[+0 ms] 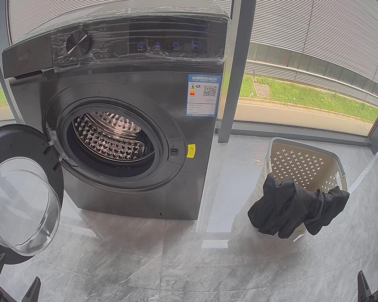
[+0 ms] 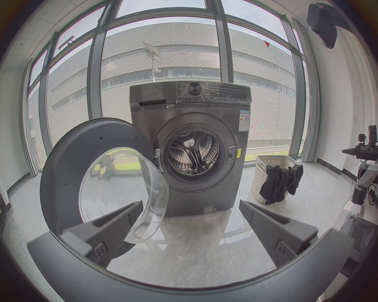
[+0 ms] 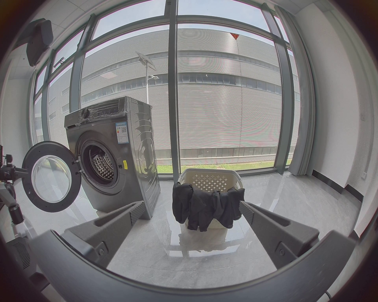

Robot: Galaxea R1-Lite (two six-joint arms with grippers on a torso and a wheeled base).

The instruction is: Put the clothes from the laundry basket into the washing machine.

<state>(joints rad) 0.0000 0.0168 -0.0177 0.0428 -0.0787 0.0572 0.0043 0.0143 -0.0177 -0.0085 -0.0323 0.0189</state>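
A grey front-loading washing machine (image 1: 127, 111) stands against the window, its round door (image 1: 18, 198) swung wide to the left and its steel drum (image 1: 109, 138) bare. To its right sits a white laundry basket (image 1: 307, 165) with black clothes (image 1: 291, 206) draped over its near rim. My left gripper (image 1: 13, 280) hangs open low at the left, below the door. My right gripper (image 1: 374, 281) hovers open low at the right, short of the basket. In the left wrist view the machine (image 2: 197, 145) and basket (image 2: 271, 165) lie ahead of the open left gripper (image 2: 191, 214). The right gripper (image 3: 191, 214) faces the clothes (image 3: 206, 206).
Grey marble floor (image 1: 199, 260) stretches between me and both objects. Tall windows and a steel pillar (image 1: 236, 67) stand behind the machine and basket. The open door juts out toward my left side.
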